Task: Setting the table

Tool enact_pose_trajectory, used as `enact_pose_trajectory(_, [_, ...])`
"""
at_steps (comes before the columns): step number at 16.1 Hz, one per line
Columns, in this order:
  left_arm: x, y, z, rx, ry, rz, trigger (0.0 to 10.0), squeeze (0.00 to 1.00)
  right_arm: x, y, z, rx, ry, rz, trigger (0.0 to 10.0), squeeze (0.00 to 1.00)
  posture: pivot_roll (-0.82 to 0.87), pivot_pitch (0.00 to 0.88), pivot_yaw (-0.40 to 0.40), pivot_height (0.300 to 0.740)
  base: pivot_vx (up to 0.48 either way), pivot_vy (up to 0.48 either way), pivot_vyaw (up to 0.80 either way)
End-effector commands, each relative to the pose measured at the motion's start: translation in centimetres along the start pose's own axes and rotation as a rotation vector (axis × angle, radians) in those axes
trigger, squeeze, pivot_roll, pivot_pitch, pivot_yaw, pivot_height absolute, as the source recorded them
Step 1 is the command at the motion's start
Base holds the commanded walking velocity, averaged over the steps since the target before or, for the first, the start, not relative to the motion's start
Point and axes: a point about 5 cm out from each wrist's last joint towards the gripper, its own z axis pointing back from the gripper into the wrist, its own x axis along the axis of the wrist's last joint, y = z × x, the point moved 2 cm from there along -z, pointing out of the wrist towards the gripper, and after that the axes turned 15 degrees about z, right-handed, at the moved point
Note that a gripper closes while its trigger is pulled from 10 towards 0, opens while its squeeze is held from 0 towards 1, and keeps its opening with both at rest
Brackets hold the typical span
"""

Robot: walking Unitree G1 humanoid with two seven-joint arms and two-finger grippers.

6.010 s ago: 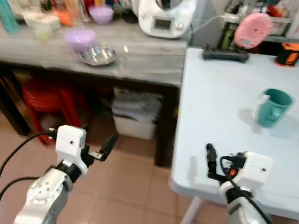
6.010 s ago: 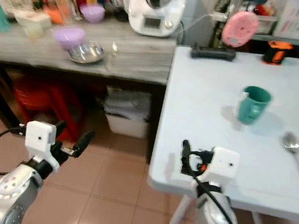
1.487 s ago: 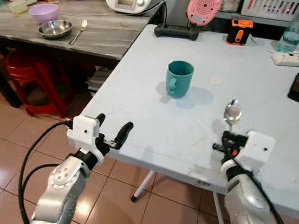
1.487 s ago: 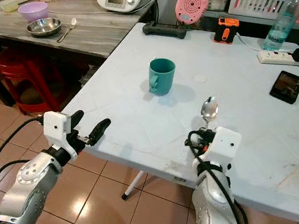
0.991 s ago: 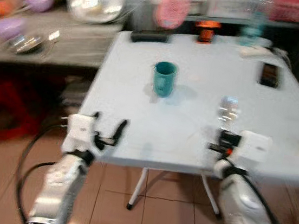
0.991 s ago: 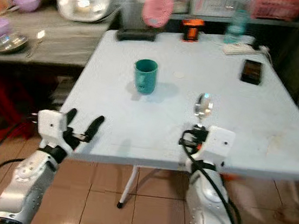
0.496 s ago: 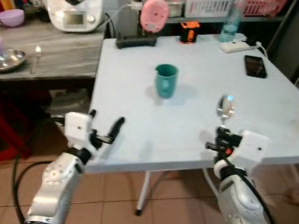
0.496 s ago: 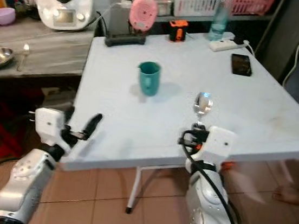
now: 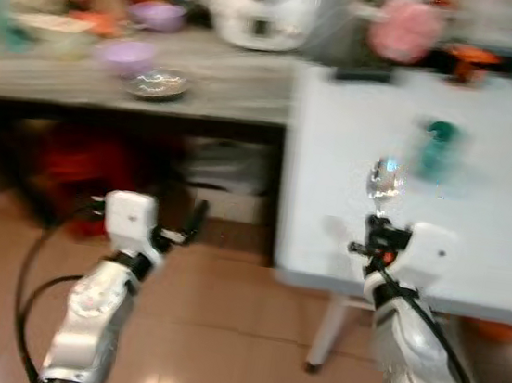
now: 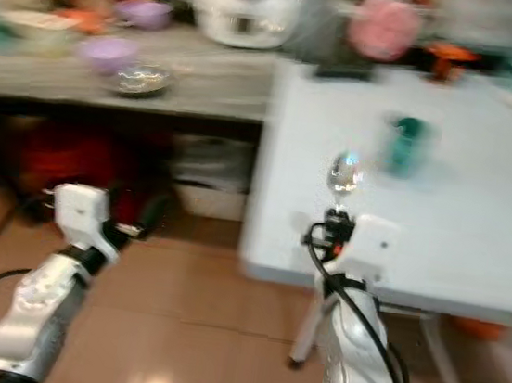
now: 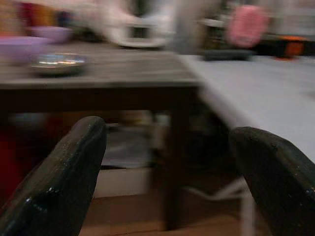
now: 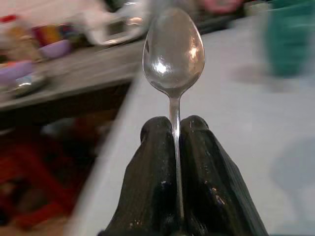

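Motion blur softens a grey wooden counter [image 9: 157, 86] on the left and a pale blue table [image 9: 476, 228] butted against it on the right. On the counter sit a white appliance [image 9: 260, 10], a purple bowl [image 9: 126, 54] and a steel dish [image 9: 157, 84]. A teal mug [image 9: 437, 148] stands on the table. The right gripper [image 12: 176, 129] pinches a metal spoon [image 12: 173, 51] by its handle, bowl up, above the table's near edge. The left gripper [image 11: 162, 162] hangs spread wide, empty, over tiled floor.

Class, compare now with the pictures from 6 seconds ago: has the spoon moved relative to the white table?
Yes. It lay flat on the white table to the right of the teal mug; now the spoon stands upright, clamped in the right gripper near the table's front edge.
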Motion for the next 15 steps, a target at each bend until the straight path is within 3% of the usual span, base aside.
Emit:
enact_pose_trajectory(1, [-0.09, -0.74, -0.33, -0.02, 0.001, 0.002, 10.0, 0.0, -0.1, -0.75, 0.08, -0.023, 0.001, 0.001, 10.0, 0.0, -0.05, 0.04, 0.111, 0.74, 0.0, 0.48, 0.71])
enact_pose_trajectory(6, [-0.13, -0.84, -0.33, -0.021, 0.0, 0.001, 10.0, 0.0, -0.14, -0.67, 0.06, -0.032, -0.003, -0.003, 10.0, 0.0, -0.05, 0.031, 0.114, 0.74, 0.0, 0.48, 0.21])
enact_pose_trajectory(13, [0.1, -0.96, -0.24, -0.055, 0.002, 0.012, 10.0, 0.0, -0.1, -0.91, -0.02, -0.031, -0.009, 0.012, 10.0, 0.0, -0.06, 0.023, 0.105, 0.74, 0.0, 0.0, 0.0])
enact_pose_trajectory(15, [0.07, -1.09, -0.2, -0.065, 0.004, 0.014, 10.0, 0.0, -0.12, -0.9, 0.01, -0.028, -0.009, 0.016, 10.0, 0.0, -0.06, 0.022, 0.105, 0.74, 0.283, 0.0, 0.0])
